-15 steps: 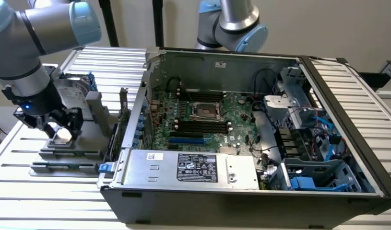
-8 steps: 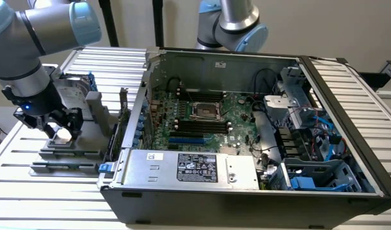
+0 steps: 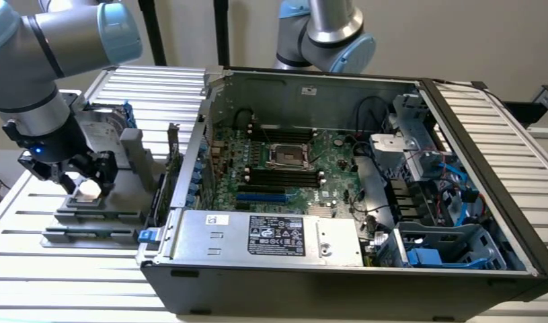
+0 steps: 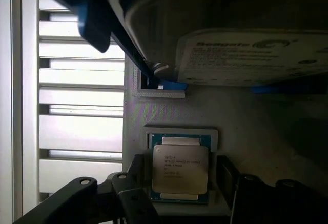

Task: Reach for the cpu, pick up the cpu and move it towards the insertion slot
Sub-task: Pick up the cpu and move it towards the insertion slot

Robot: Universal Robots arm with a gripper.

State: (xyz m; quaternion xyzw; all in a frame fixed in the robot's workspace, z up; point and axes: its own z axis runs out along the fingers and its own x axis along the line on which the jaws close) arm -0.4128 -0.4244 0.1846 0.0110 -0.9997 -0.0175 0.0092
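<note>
We see a slatted metal surface [image 3: 40, 282] with an open computer case [image 3: 345, 286] resting on it toward the exterior view's right. Just beside the case, on the exterior view's left, a grey parts tray [image 3: 99, 217] sits on the slats.

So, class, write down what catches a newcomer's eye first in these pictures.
First, the open computer case with its green circuit board and the shiny insertion slot in the middle. Next, at the exterior view's left, the end effector hangs over the cpu, which lies in a grey holder beside a hard drive.
</note>
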